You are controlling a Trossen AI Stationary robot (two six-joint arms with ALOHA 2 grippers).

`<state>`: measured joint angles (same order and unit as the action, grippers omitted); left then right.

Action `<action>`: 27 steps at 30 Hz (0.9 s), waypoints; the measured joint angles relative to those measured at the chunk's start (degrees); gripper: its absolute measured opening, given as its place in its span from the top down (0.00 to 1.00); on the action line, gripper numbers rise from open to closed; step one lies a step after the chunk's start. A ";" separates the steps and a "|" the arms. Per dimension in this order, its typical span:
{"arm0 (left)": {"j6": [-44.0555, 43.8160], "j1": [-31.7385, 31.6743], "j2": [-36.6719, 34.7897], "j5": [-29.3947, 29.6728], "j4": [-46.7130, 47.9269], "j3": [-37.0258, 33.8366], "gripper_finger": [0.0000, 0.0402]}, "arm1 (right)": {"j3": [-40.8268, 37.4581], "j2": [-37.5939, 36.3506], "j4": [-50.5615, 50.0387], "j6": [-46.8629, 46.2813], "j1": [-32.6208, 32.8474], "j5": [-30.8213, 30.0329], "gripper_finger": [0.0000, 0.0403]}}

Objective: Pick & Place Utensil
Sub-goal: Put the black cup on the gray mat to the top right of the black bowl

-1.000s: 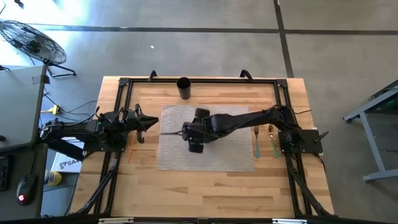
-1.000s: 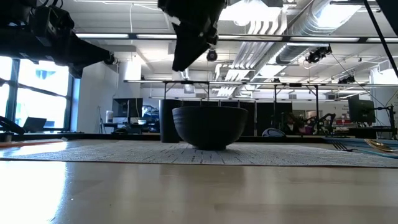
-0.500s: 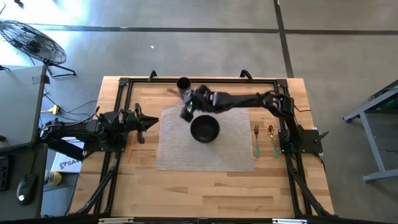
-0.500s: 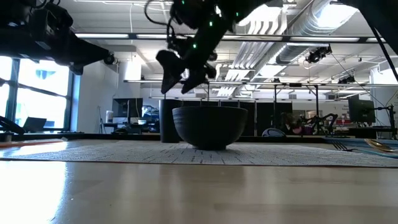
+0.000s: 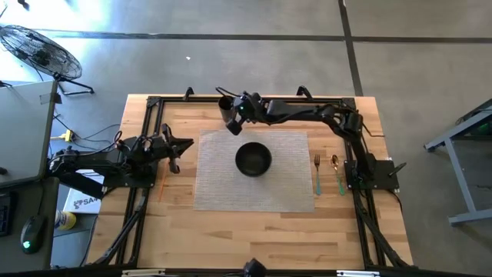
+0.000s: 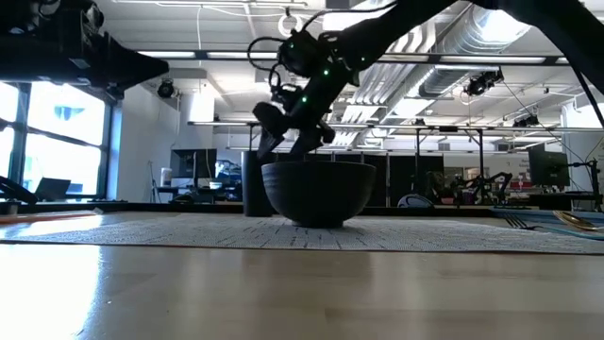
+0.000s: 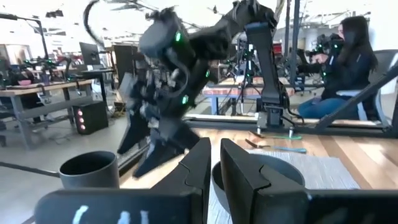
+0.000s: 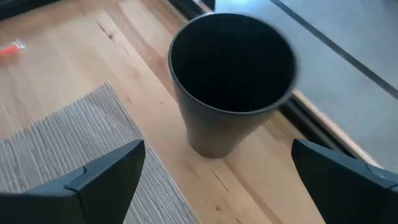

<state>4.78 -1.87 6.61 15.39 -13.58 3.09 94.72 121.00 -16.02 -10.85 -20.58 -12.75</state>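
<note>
A black cup (image 8: 230, 81) stands upright on its base on the wood, just past the far left corner of the woven mat (image 5: 284, 192). My right gripper (image 8: 217, 146) hovers over it, wide open and empty, with one finger out to each side of the cup and neither touching it. It also shows in the high view (image 5: 233, 119) and the low view (image 6: 283, 142). A black bowl (image 5: 253, 159) sits on the mat. A fork (image 5: 317, 173) and a spoon (image 5: 336, 171) lie right of the mat. My left gripper (image 7: 214, 167) waits shut at the table's left (image 5: 183, 146).
A black metal frame (image 5: 157, 123) runs around the work area. Both arm bases (image 5: 373, 175) stand on the table's left and right sides. A person (image 7: 354, 62) sits in the room beyond the table. Bare wood lies in front of the mat (image 5: 254, 231).
My right gripper has gone from above the mat, over the bowl, toward the table's far edge and now hangs over the black cup. Its fingers have opened wide on the way. The bowl, hidden under the arm before, now shows on the mat.
</note>
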 joint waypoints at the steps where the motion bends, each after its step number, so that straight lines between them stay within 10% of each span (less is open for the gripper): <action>1: 0.00 0.00 0.00 0.00 -0.14 0.00 0.91 | -0.02 0.50 -0.03 0.68 -0.24 0.04 0.01; 27: 1.44 0.00 0.02 6.40 0.08 0.00 0.91 | -0.05 6.51 15.45 8.94 -3.89 8.86 0.01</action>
<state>6.22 -1.87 6.63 21.79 -13.50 3.09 94.67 127.50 -0.57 -1.91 -24.47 -3.89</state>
